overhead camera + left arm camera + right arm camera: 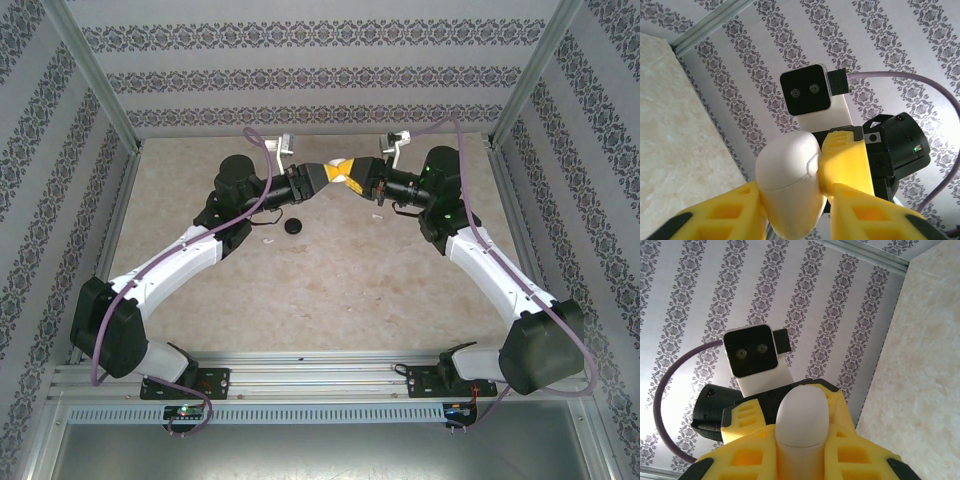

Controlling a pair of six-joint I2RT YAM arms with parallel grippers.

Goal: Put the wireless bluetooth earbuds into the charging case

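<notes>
Left pincer (795, 212) first: its yellow fingers (730, 215) sit on both flanks of the charging case (787, 172), drawn in against it, so it looks clenched on the case. From the left wrist view the case shows its broad white face. Its long axis runs along the fingers, the domed end points away from the wrist, and a fine seam crosses it the short way.

Across from it, the right pincer (801, 452) is clamped on the same case. From the right wrist view the case is edge-on, a narrow white oval standing up between the yellow fingers (747, 457). Here too the long axis runs along the fingers, with the rounded end away from the wrist.

So both pincers have it, nose to nose, and their fingers cross in a yellow X in the overhead view. The case hangs in the air over the far middle of the surface (330, 290), clear of it.

Below, a small black round thing (293, 227) lies on the surface near the left arm. Just beside it is a pale speck (268, 240), too small to tell what it is. Striped patterned wallpaper (300, 60) closes off the back.
</notes>
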